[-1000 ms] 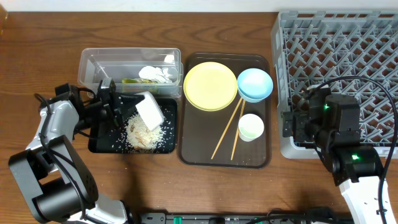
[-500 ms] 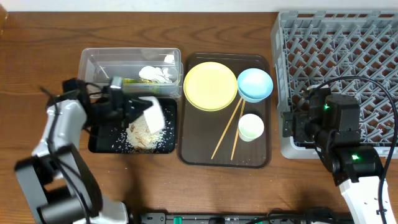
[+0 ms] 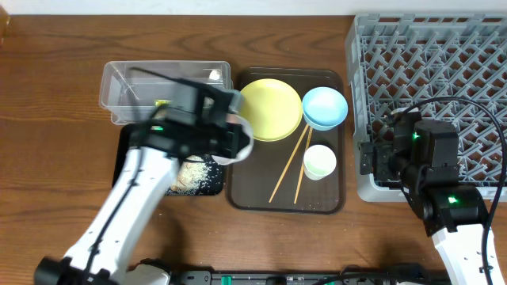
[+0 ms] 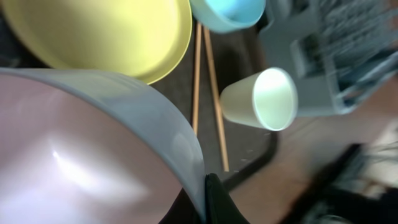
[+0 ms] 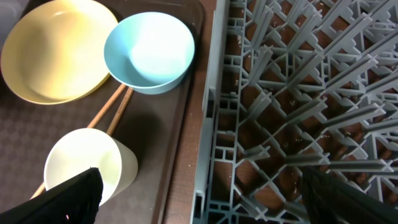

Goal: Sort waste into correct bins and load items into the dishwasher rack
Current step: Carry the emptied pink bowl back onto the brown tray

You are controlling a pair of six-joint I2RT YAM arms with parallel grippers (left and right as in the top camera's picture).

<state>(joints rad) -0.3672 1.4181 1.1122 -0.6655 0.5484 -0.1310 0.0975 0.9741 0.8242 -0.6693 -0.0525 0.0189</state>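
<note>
My left gripper [image 3: 228,136] is shut on the rim of the white bowl [image 3: 242,134] and holds it above the left edge of the brown tray. In the left wrist view the bowl [image 4: 81,149] fills the left side, with the jaws [image 4: 208,199] pinching its rim. The yellow plate [image 3: 273,111], light blue bowl [image 3: 325,107], white cup [image 3: 320,161] and two chopsticks [image 3: 289,166] lie on the brown tray. Rice scraps [image 3: 190,176] lie in the black tray [image 3: 127,170]. My right gripper [image 5: 205,205] is open and empty at the grey rack's [image 3: 444,71] left edge.
The clear tub [image 3: 119,83] stands behind the black tray, with a green wrapper [image 3: 162,103] and a white paper scrap [image 3: 214,75] showing in it. The dark brown serving tray [image 3: 261,198] lies between the bins and the rack.
My left arm has swung right with the white bowl, from over the black tray to the brown tray's left edge. The rice stays in the black tray. The right arm has not moved.
</note>
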